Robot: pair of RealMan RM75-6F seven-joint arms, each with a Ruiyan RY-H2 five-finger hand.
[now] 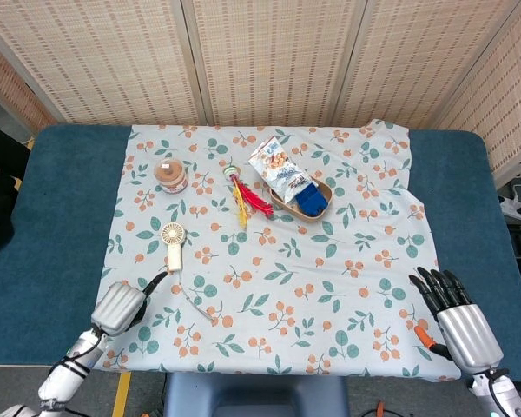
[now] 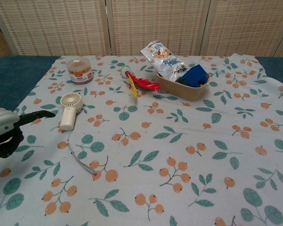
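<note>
The left hand hangs over the near-left part of the flowery tablecloth, holding nothing. One finger pokes out toward the little handheld fan and the rest look curled under, though from the chest view I can't say how tightly. It isn't touching the fan; the fingertip sits just short of the handle on the near-left side.

The fan is lying flat, round head pointing away from the robot, handle toward it, with its thin cord trailing off toward the front edge.

Over on the other side, the right hand is parked at the near-right corner of the cloth, fingers straight and spread, nothing in it, well away from everything. There's something small and orange right next to it, can't tell what it is.

Further back there's a small tub with a red label, a red and yellow plastic toy thing, and an oval tray with a snack bag and a blue packet sticking out of it.

My read: this is the reach stage, and the fan's what it's after. Getting hold of it would mean uncurling those fingers and coming in around the handle, not the head. The cord could snag or drag along, so worth watching.
</note>
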